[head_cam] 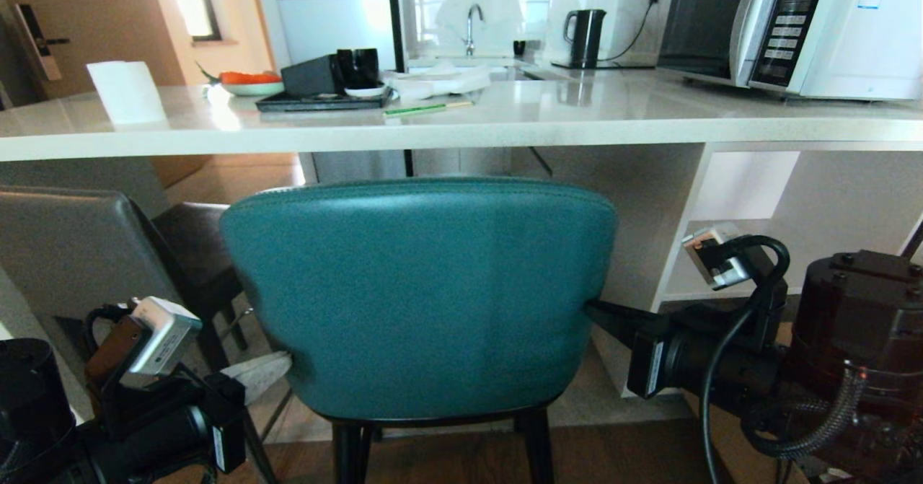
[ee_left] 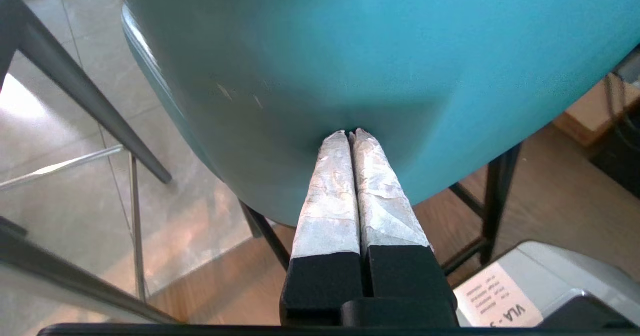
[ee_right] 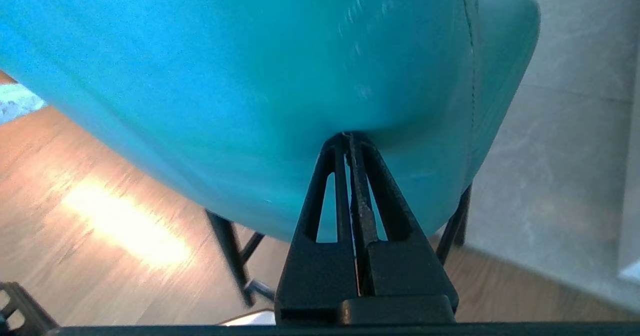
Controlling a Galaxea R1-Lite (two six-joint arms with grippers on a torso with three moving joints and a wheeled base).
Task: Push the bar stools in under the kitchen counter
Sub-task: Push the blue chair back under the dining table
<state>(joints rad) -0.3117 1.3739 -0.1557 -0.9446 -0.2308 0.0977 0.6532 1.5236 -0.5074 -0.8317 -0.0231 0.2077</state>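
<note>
We had both pincers closed, holding nothing: left gripper (ee_left: 350,134) and right gripper (ee_right: 347,136) pressed the teal stool (head_cam: 422,289), the kitchen counter (head_cam: 461,127) at twelve o'clock.

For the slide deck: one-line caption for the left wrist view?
Shut left gripper presses its fingertips into the teal stool's padded back.

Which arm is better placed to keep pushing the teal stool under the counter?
Neither alone: left gripper and right gripper are both shut, tips dented into the teal stool back at opposite lower sides. Push with both toward the counter.
</note>
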